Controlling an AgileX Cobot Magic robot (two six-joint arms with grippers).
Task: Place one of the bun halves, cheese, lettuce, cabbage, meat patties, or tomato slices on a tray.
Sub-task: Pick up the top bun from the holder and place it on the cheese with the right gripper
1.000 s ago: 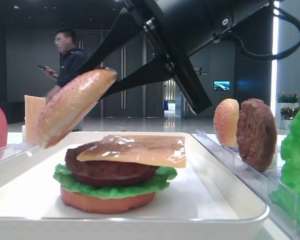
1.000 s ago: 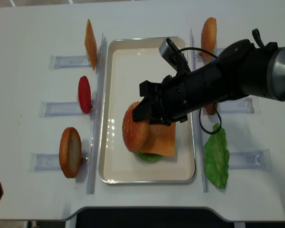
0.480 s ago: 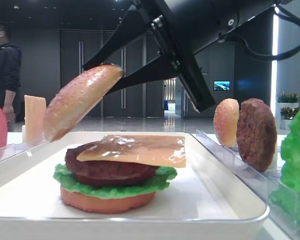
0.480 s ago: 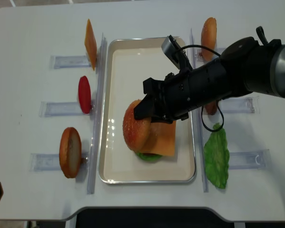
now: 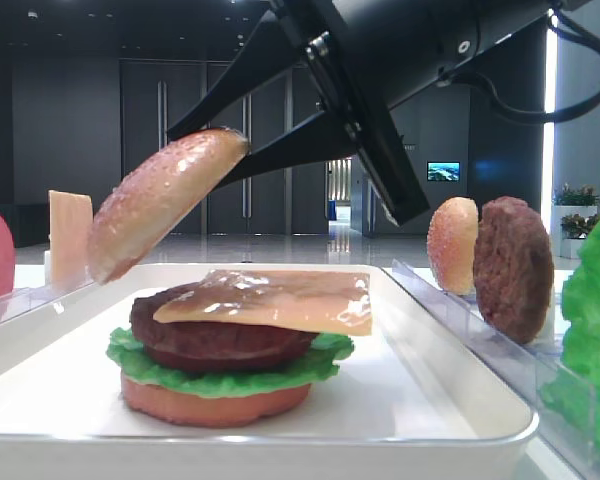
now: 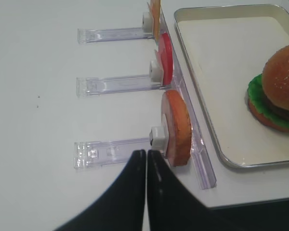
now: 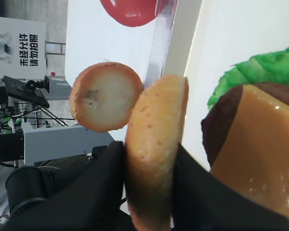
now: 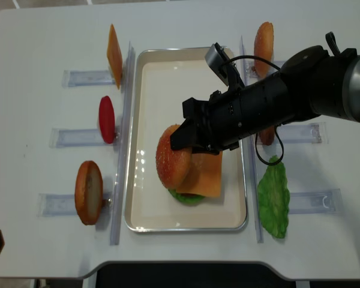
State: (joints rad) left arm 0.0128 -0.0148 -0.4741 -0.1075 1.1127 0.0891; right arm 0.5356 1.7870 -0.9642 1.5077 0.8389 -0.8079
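Bun top ready to cap the burger

Right tool (image 8: 181, 142) pinches the tilted bun (image 5: 160, 200) left of the cheese (image 5: 270, 298); level it, centre it, then lower gently.

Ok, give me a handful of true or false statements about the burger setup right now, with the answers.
1. The right claw is shut on the bun top. True.
2. The bun top rests flat on the cheese slice. False: it hangs tilted above the stack.
3. The lettuce lies under the meat patty on the tray. True.
4. The left claw holds the tomato slice. False: it is shut on nothing; the slice stands in its rack.
5. The tray is bare. False: a stack stands on it.
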